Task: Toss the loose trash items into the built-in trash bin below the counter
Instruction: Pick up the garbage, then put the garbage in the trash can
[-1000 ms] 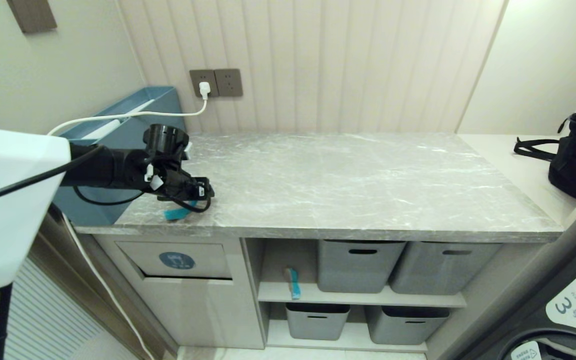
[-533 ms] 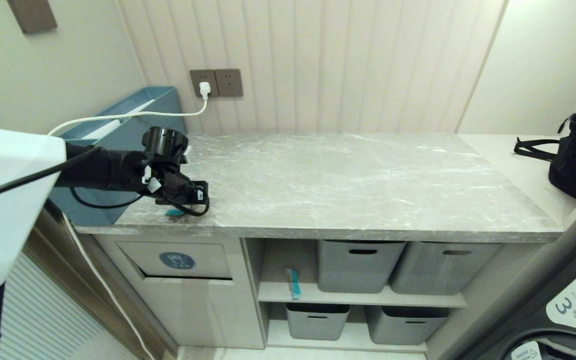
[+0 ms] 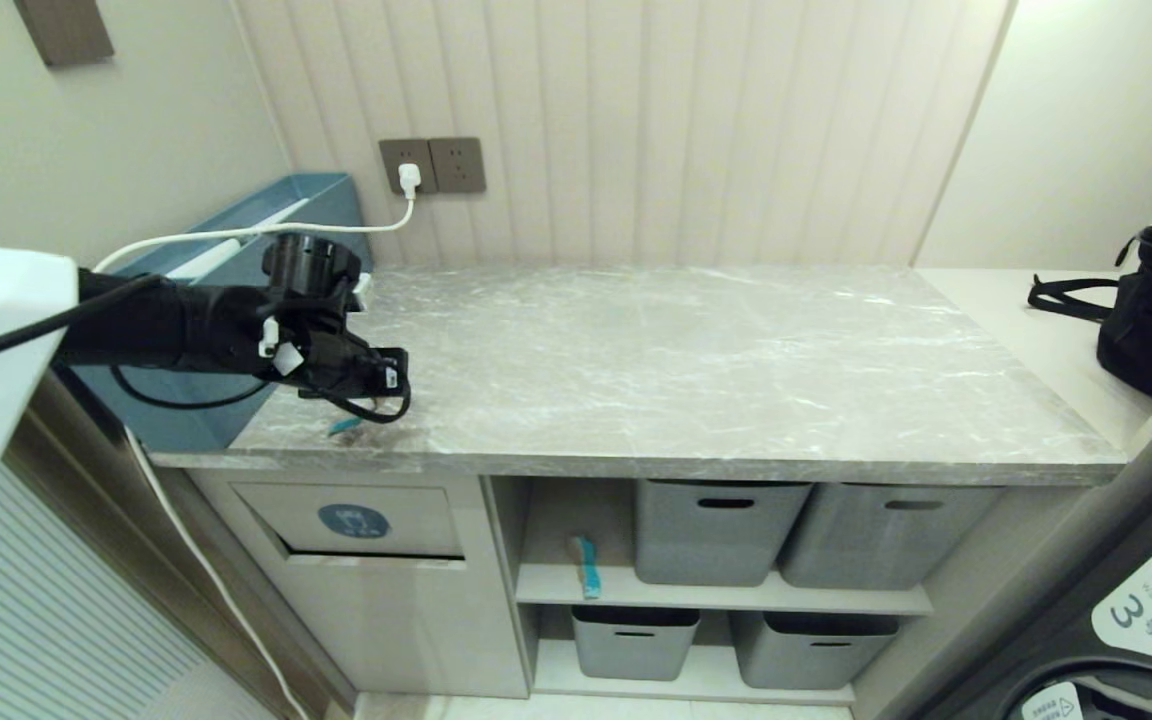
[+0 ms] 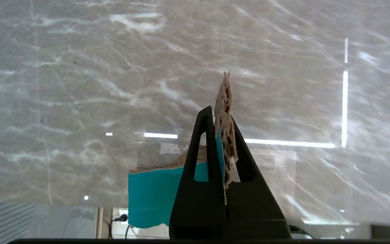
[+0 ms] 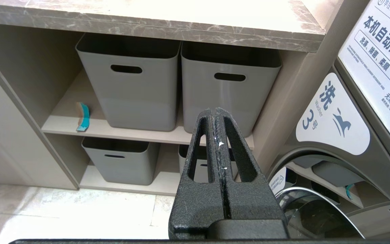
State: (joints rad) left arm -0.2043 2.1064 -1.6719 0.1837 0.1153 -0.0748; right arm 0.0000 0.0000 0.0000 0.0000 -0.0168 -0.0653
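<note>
The black left gripper (image 4: 220, 118) is clenched on a thin teal card strip with a torn tan side (image 4: 223, 135) just above the grey marble-look counter (image 3: 686, 370) — near its front left corner. The right gripper (image 5: 218, 117) hangs pressed shut, empty, facing grey plastic baskets (image 5: 137, 84).

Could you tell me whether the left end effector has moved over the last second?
Yes. The left end effector, shut on the teal strip, has drifted left, away from the wall sockets, over the counter.
</note>
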